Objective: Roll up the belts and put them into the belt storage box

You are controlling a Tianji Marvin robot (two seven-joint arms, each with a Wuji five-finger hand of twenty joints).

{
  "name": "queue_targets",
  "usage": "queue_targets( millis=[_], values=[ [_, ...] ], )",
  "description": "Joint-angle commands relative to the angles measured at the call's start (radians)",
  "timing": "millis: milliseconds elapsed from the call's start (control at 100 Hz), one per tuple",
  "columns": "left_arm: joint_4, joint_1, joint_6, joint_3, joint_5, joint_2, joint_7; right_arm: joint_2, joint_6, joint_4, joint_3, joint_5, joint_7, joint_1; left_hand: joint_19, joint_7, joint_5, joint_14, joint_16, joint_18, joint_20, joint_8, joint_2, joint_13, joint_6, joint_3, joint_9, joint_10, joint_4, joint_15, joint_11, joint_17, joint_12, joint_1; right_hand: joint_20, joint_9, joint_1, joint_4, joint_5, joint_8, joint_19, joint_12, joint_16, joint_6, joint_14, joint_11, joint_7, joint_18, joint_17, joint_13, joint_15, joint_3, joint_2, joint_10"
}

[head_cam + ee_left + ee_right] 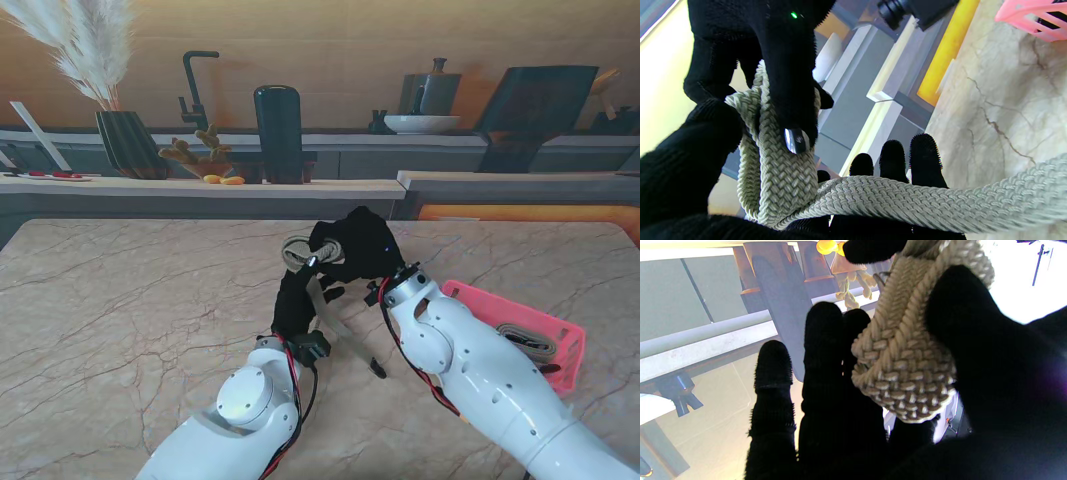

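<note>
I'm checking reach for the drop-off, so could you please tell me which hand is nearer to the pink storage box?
Right. The right hand is up at mid-table with the pink storage box beside its forearm; the left hand is farther left, across from it.

Pampas grass vase (130,143), black faucet (195,88), white bowl (422,123) behind marble table (120,300).

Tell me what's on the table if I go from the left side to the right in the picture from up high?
Black-gloved left hand → beige braided belt → black-gloved right hand → pink plastic storage box with a rolled belt inside.
</note>
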Motion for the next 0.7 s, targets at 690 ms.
queue_targets(
  millis=[690],
  values=[
    [-0.035, -0.022, -0.034, -0.013, 0.125, -0.030, 0.095, -0.040, 0.031, 0.036, -0.066, 0.026, -0.077, -0.060, 0.052, -0.114, 0.023, -0.069, -0.014, -0.070, -0.009, -0.016, -0.060, 0.054, -0.218, 0.115, 0.052, -0.075, -0.033, 0.066, 0.095, 0.079, -0.018, 0.064, -0.053, -0.054, 0.070, 0.063, 0.007, 0.058, 0.067, -0.002, -0.037, -0.013, -0.028, 0.135, 0.113, 0.065, -0.076, -0.043, 0.068, 0.087, 0.173, -0.018]
  ],
)
